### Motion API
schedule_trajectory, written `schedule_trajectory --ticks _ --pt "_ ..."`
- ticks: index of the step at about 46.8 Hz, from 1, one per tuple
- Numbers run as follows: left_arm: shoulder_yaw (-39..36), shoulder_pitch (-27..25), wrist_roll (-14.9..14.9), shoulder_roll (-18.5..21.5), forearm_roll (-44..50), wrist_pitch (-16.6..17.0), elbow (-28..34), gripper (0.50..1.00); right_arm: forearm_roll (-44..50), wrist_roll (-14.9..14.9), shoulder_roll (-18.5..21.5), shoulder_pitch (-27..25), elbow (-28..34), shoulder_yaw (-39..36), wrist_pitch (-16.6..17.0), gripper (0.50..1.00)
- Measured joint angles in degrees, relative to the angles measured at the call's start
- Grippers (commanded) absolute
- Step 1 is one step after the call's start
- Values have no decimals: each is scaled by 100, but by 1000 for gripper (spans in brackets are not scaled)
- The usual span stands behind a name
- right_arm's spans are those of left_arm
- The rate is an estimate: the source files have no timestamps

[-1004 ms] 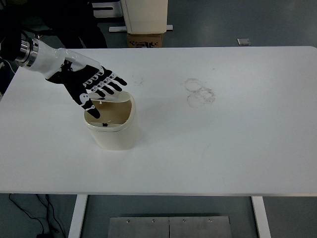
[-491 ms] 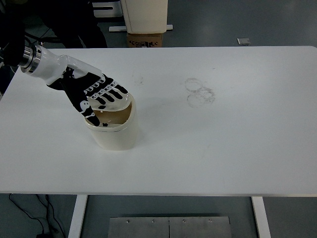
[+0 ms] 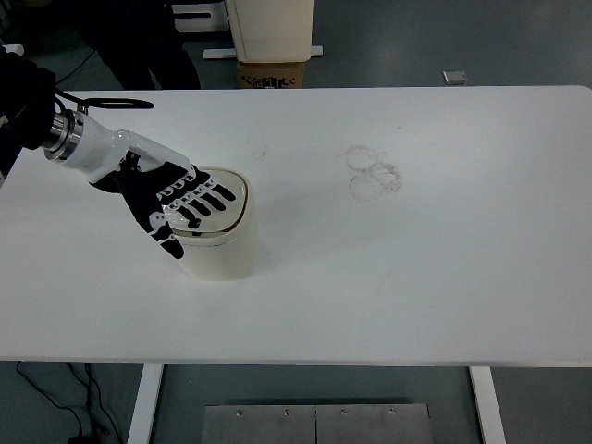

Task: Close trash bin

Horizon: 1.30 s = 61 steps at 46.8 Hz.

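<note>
A small cream plastic trash bin [image 3: 217,242] with rounded corners stands upright on the white rectangular desk [image 3: 416,277], in the desk's left half and roughly midway between its near and far edges. The bin's flat lid [image 3: 222,196] lies level across the top opening. The left hand [image 3: 171,202], black with white joint segments, rests palm-down on the lid, reaching in from the bin's left side. Its fingers [image 3: 205,196] are extended and slightly spread across the lid surface; they grasp nothing. The white forearm shell [image 3: 97,148] extends from the bin toward the desk's far left corner. Faint ring-shaped marks [image 3: 373,172] lie on the desk well to the right of the bin and farther back.
</note>
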<state>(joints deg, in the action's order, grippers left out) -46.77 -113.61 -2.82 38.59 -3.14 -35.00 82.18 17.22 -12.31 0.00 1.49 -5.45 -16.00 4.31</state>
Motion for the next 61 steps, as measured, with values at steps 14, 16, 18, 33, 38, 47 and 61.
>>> schedule_trajectory --ticks 14,16,18,33,38,47,61 --pt "-17 41 0 18 -11 1 -4 1000 -1 0 0 1 0 0 0 991" --pt "-19 64 1 18 -10 1 -4 1000 -1 0 0 0 0 0 0 991" --pt "-22 93 2 18 -10 1 -4 1000 -1 0 0 0 0 0 0 991" --pt "-42 164 2 56 -10 0 -15 1000 1 0 0 0 0 0 0 991" --pt "-33 123 -7 83 -15 -3 -40 1000 1 0 0 2 0 0 0 991" --pt "132 41 7 118 -2 -2 -261 1000 1 0 0 1 0 0 0 991" --pt "407 32 10 235 36 0 -517 1000 0 0 0 0 0 0 0 991"
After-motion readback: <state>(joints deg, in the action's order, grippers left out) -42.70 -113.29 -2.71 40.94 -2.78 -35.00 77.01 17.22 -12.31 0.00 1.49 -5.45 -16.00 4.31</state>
